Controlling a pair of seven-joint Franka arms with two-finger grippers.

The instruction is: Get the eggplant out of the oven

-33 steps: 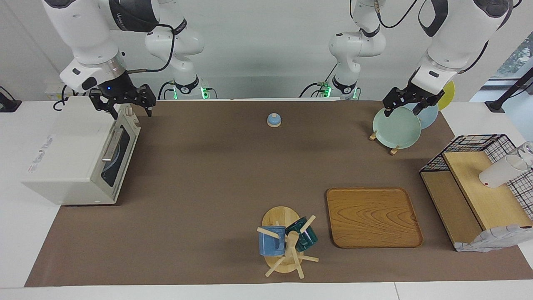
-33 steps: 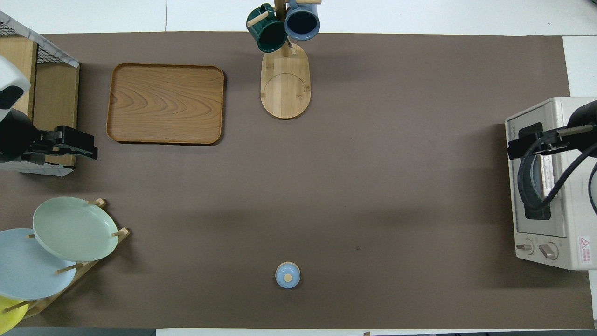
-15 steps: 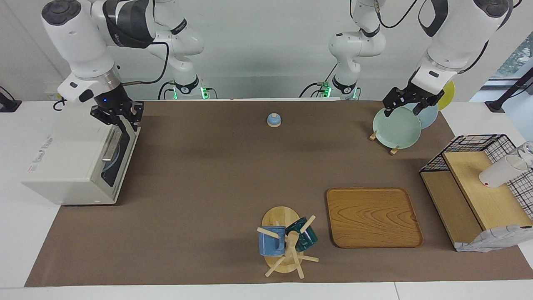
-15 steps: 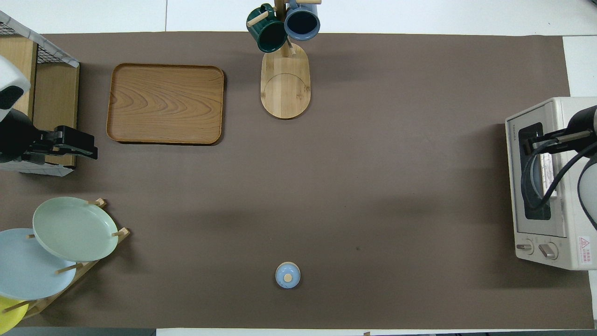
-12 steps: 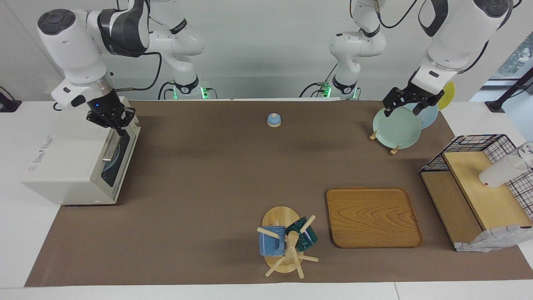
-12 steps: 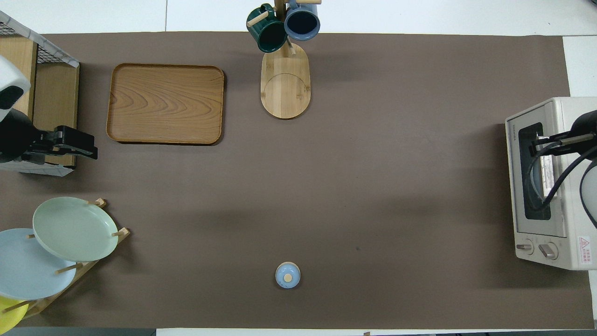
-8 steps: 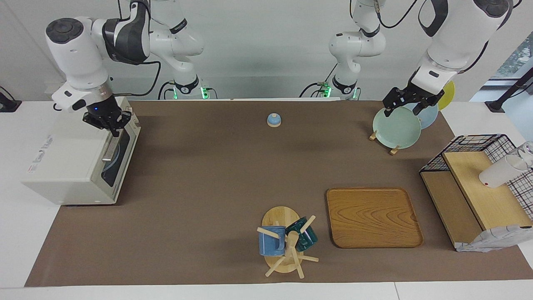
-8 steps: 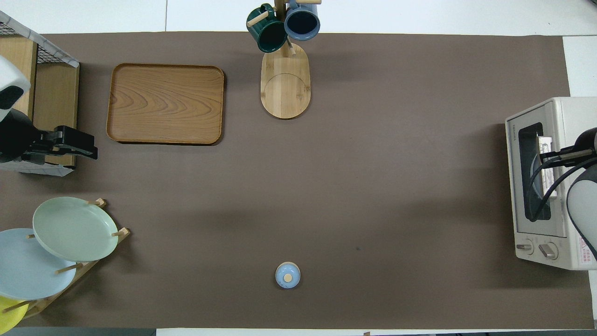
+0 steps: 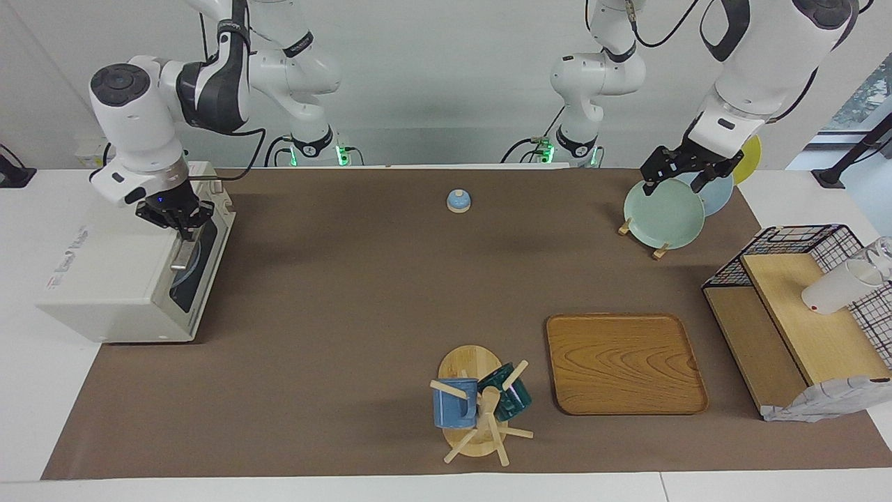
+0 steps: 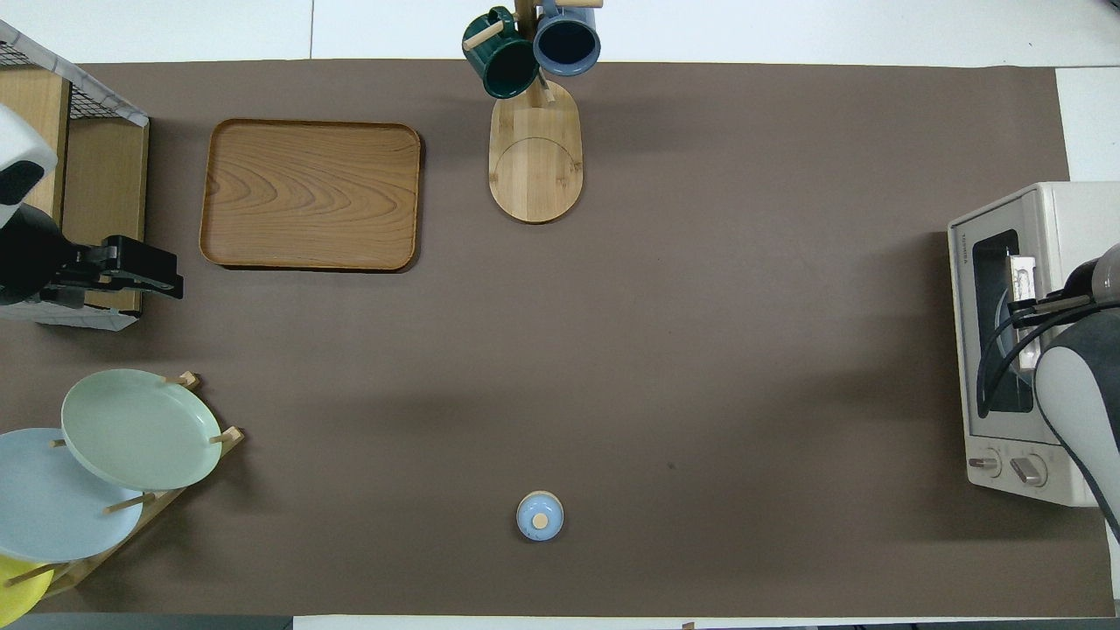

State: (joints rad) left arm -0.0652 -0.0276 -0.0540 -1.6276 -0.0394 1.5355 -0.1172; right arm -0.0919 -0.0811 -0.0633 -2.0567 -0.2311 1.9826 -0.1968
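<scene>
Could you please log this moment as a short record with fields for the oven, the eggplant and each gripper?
oven: boxy off-white toaster oven at the right arm's end of the table, dark glass door shut
eggplant: not visible
right gripper: right gripper at the oven door's silver bar handle
left gripper: left gripper waits near the pale green plate

right hand lowered onto oven handle, narrowed

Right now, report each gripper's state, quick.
Right gripper: at the oven's door handle; shut.
Left gripper: open, holding nothing, waiting near the plate rack.
</scene>
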